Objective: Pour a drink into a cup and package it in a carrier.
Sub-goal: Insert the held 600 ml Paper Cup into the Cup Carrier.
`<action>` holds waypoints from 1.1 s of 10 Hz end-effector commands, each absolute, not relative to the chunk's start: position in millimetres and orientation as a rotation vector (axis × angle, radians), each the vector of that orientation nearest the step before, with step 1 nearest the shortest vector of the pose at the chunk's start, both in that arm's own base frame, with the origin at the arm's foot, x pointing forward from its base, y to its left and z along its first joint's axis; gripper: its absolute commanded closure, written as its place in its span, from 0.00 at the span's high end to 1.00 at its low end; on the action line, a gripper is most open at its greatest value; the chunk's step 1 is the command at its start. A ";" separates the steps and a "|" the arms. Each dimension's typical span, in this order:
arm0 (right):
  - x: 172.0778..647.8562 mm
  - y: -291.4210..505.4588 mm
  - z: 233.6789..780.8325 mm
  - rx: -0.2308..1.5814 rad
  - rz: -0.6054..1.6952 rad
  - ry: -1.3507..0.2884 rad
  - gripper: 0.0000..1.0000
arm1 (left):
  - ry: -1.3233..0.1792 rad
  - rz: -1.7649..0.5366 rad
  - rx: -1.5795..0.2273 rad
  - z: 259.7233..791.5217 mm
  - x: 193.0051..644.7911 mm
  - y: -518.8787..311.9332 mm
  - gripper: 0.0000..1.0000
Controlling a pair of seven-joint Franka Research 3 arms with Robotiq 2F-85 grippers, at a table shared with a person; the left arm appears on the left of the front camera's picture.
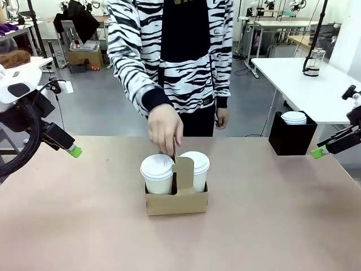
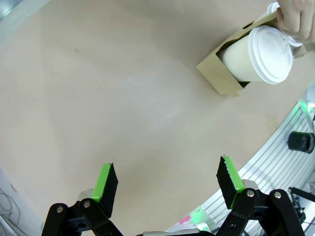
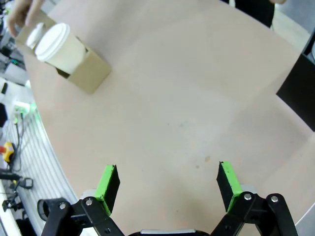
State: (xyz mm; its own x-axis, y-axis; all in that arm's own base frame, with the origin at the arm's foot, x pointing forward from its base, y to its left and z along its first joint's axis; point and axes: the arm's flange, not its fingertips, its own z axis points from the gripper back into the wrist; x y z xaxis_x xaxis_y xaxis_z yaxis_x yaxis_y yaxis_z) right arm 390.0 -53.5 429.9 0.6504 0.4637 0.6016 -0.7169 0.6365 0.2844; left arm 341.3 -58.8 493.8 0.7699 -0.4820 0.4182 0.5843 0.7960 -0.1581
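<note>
- A tan table (image 1: pixel 271 226) is spreading across a workshop with white tables behind it.
- The left gripper (image 2: pixel 167 184) is hovering over bare tabletop, its fingers spread wide apart and gripping nothing.
- Well ahead of it, the carrier (image 1: pixel 176 199) is sitting mid-table, holding two lidded cups (image 1: pixel 157 174).
- A person's hand (image 1: pixel 165 129) is pinching the carrier's handle tab.
- Far beyond the carrier, the right gripper (image 3: pixel 168 183) is hanging with fingers equally wide, nothing between them.
- A black box (image 1: pixel 291 134) is standing near it.
</note>
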 end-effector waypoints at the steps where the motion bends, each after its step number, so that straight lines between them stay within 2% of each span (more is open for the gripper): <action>1: 391.8 -55.4 432.4 0.541 0.715 -0.517 1.00 | -0.368 -0.594 -0.300 493.3 340.1 -57.0 1.00; 11: 391.8 -55.4 432.4 0.541 0.715 -0.517 1.00 | -0.368 -0.594 -0.300 493.3 340.1 -57.0 1.00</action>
State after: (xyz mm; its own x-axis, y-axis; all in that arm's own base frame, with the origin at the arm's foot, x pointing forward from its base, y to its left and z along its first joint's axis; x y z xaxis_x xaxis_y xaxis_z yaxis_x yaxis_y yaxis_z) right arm 390.0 -53.5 429.9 0.6503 0.4637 0.6017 -0.7170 0.6365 0.2844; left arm 341.3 -58.8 493.8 0.7699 -0.4820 0.4182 0.5843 0.7960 -0.1581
